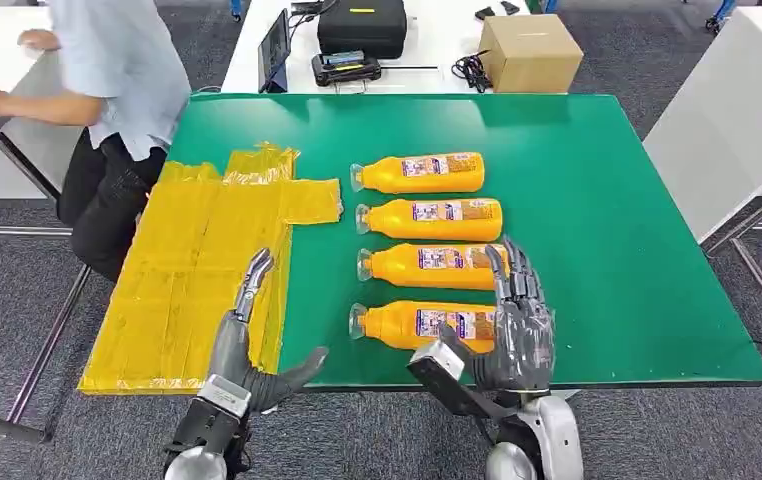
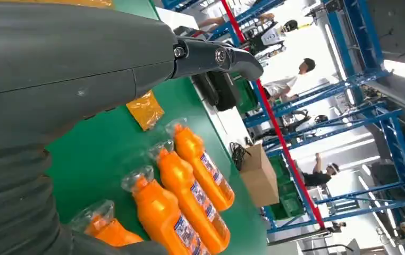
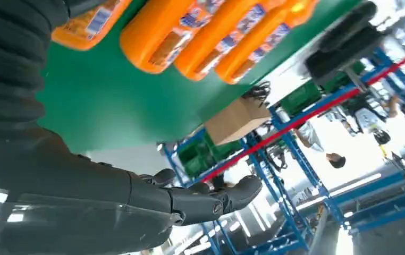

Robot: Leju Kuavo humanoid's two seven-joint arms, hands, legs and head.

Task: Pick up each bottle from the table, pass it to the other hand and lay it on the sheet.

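I see four orange bottles lying on their sides in a column at the middle of the green table, caps pointing toward the frame's left. Each has a clear plastic cap, a bright orange body and a printed label band with blue and white patches. The farthest bottle sits highest in the head view; below it lie the second bottle, the third bottle and the nearest bottle, close to the table's lower edge. They lie near one another, roughly parallel; I cannot tell whether neighbours touch.

The yellow sheet is spread flat over the left part of the table, wrinkled and creased, its upper right flap reaching toward the farthest bottle's cap. Nothing lies on it.

My left hand rises at the lower centre-left over the sheet's lower right corner, fingers spread apart, thumb stuck out toward the right, holding nothing. My right hand stands at the lower centre, fingers extended and apart, overlapping the base ends of the nearest and third bottles; I cannot tell whether it touches them.

Along the upper edge, on a white table, I see a cardboard box and a black case. A person leans in at the upper left.
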